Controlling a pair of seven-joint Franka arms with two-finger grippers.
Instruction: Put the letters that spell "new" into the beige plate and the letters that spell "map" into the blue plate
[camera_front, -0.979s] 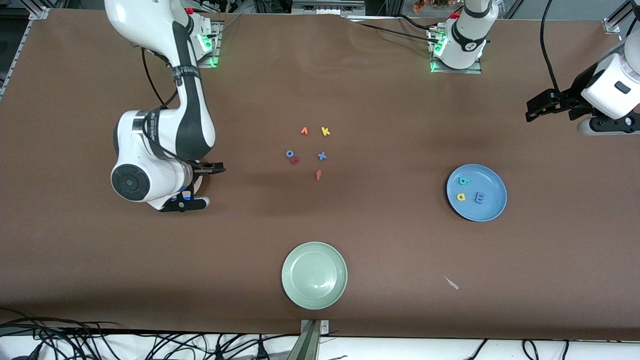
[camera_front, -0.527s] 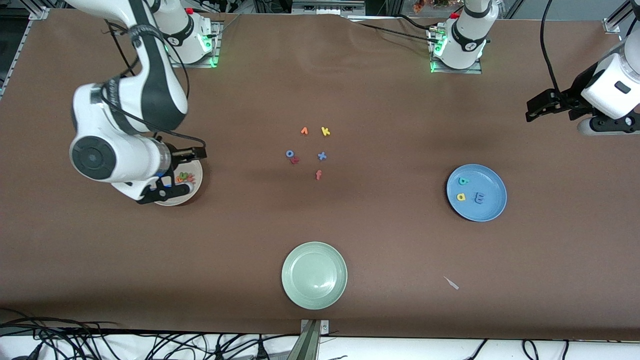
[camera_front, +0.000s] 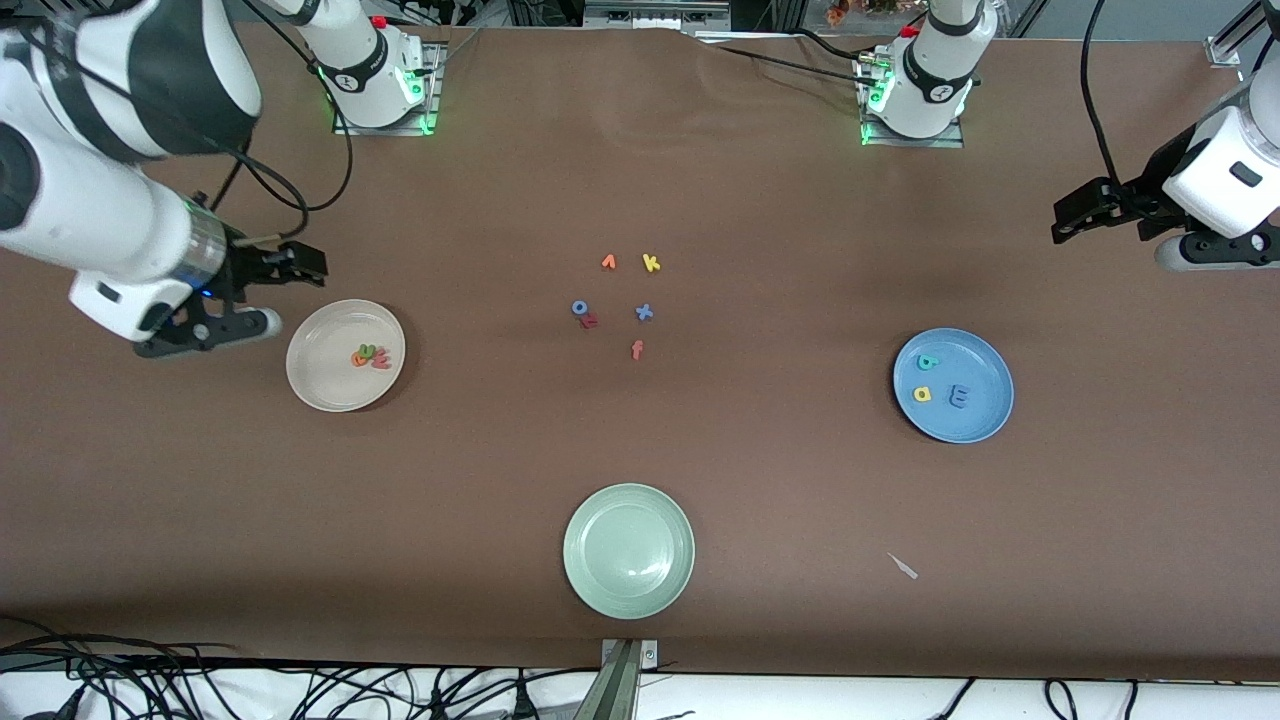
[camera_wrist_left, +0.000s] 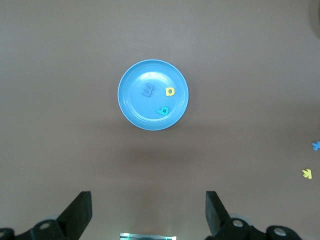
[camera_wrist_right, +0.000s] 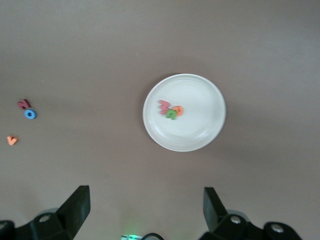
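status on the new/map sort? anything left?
Looks done. The beige plate holds the orange e, green n and pink w. The blue plate holds the teal p, yellow a and blue m. Nothing is in hand: right pincer and left pincer are open, both off the plates. Nothing visibly left.

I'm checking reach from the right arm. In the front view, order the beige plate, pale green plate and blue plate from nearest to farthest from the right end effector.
From the right end effector:
1. beige plate, right beside it, at the right arm's end.
2. pale green plate, mid-table, nearest the front camera.
3. blue plate, toward the left arm's end.
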